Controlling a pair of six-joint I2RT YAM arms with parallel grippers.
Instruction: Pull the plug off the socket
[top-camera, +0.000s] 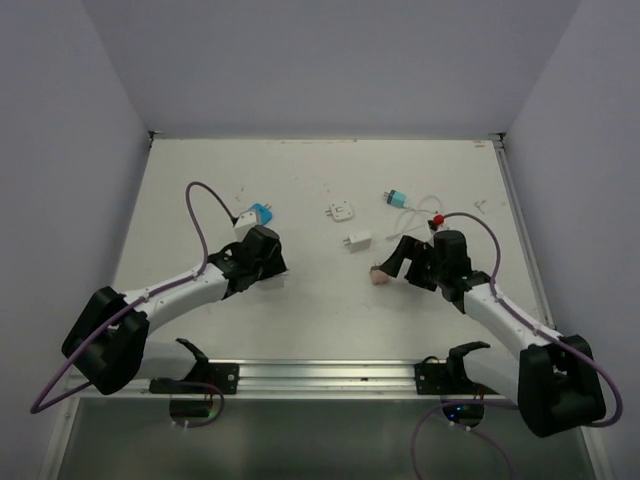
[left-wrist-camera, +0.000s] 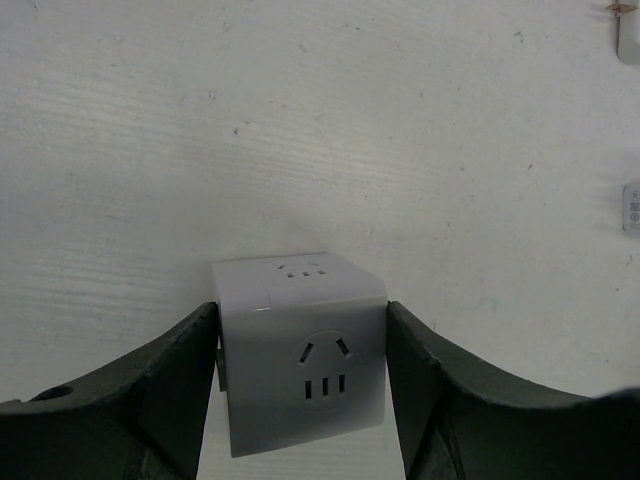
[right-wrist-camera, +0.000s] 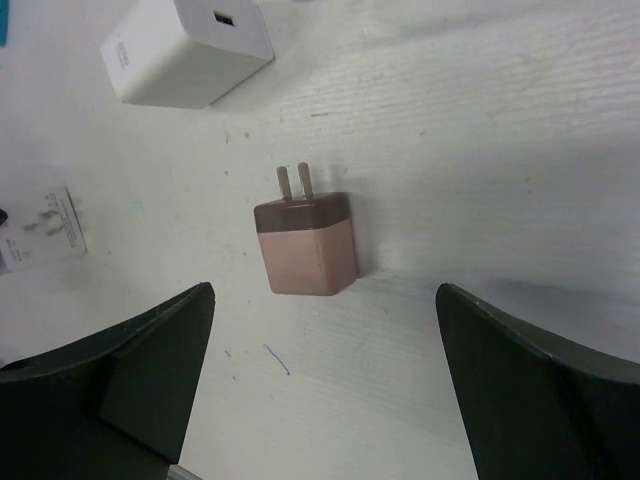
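Note:
The socket (left-wrist-camera: 305, 370), a white cube with dark slots on its faces, sits between the fingers of my left gripper (left-wrist-camera: 300, 308), which is shut on its two sides. In the top view the left gripper (top-camera: 266, 252) covers the socket. The plug (right-wrist-camera: 305, 245), a small pink block with a darker band and two metal prongs, lies loose on the table, apart from the socket. My right gripper (right-wrist-camera: 322, 300) stands wide open just right of the plug (top-camera: 378, 273) and touches nothing. In the top view the right gripper (top-camera: 398, 258) is right of the plug.
A white charger block (right-wrist-camera: 190, 50) lies beyond the plug, and a flat white plug (top-camera: 340, 211) is farther back. A blue plug (top-camera: 255, 217) sits behind the left gripper. A teal adapter with a white cable (top-camera: 396, 198) lies at the back right.

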